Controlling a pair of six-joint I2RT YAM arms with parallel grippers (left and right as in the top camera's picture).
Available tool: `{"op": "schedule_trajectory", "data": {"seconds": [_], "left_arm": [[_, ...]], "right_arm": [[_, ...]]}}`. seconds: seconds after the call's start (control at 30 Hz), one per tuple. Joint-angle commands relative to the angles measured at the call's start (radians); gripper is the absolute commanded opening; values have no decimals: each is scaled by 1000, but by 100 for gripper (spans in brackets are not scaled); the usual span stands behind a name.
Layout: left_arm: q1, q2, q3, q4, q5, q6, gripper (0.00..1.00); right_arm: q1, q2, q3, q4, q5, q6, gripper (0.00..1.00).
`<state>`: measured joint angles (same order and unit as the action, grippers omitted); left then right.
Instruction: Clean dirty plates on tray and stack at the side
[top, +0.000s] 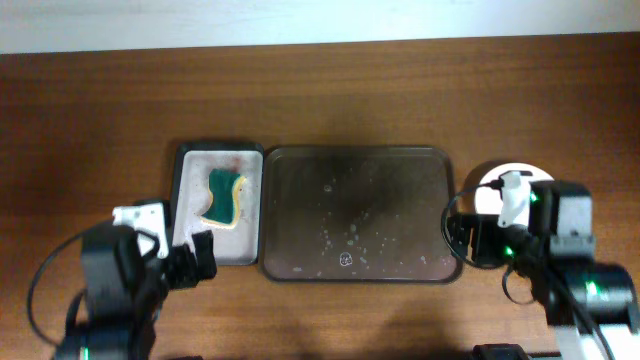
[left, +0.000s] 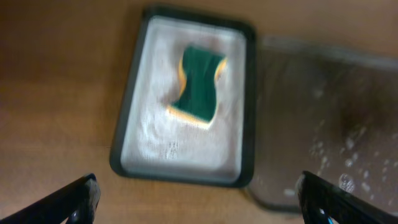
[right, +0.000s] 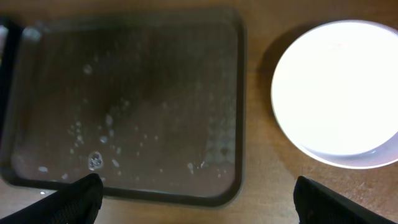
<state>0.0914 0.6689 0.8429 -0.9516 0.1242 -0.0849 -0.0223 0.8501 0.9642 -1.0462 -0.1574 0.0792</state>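
Note:
The dark brown tray (top: 300, 200) lies mid-table with only droplets and foam on it; no plate lies on it. It also shows in the right wrist view (right: 236, 93) and the left wrist view (left: 373, 68). White plates (top: 492, 178) sit on the wood right of the tray, mostly hidden under the right arm; the right wrist view (right: 339, 93) shows a clean white top plate, and how many are stacked I cannot tell. My left gripper (left: 196, 199) is open and empty, over the near end of the basin. My right gripper (right: 196, 196) is open and empty, by the tray's right edge.
A black basin (top: 186, 170) with pale liquid and a green-yellow sponge (top: 224, 196) stands against the tray's left side; both show in the left wrist view, basin (left: 127, 118) and sponge (left: 199, 84). Bare wood tabletop (top: 330, 90) lies behind.

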Motion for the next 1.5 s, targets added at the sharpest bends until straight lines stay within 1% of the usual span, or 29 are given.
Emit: {"op": "schedule_trajectory", "data": {"seconds": [0.0, 0.1, 0.43, 0.6, 0.67, 0.77, 0.93, 1.17, 1.3, 1.47], "left_arm": [[2, -119, -20, 17, 11, 26, 99], [2, -174, -20, 15, 11, 26, 99], [2, -175, -20, 15, 11, 26, 99], [2, -175, -20, 15, 11, 26, 99], [2, -175, -20, 15, 11, 26, 99], [2, -175, -20, 15, 11, 26, 99], [2, -175, -20, 15, 11, 26, 99], [2, -175, -20, 15, 11, 26, 99], [2, -175, -20, 15, 11, 26, 99], [2, -175, -20, 15, 11, 26, 99]], "right_arm": [[9, -55, -8, 3, 12, 8, 99], [9, -56, -8, 3, 12, 7, 99], [20, 15, -8, 4, 13, 7, 99], [56, -45, -9, 3, 14, 4, 99], [55, -83, -9, 0, 68, -30, 99], [55, -165, -20, 38, 93, -31, 98], [55, -357, -149, 230, 107, -95, 99], [55, -663, -458, 555, 106, -94, 99], [54, -777, -621, 742, 106, -94, 99], [27, -842, -766, 951, 106, -93, 99]]}}
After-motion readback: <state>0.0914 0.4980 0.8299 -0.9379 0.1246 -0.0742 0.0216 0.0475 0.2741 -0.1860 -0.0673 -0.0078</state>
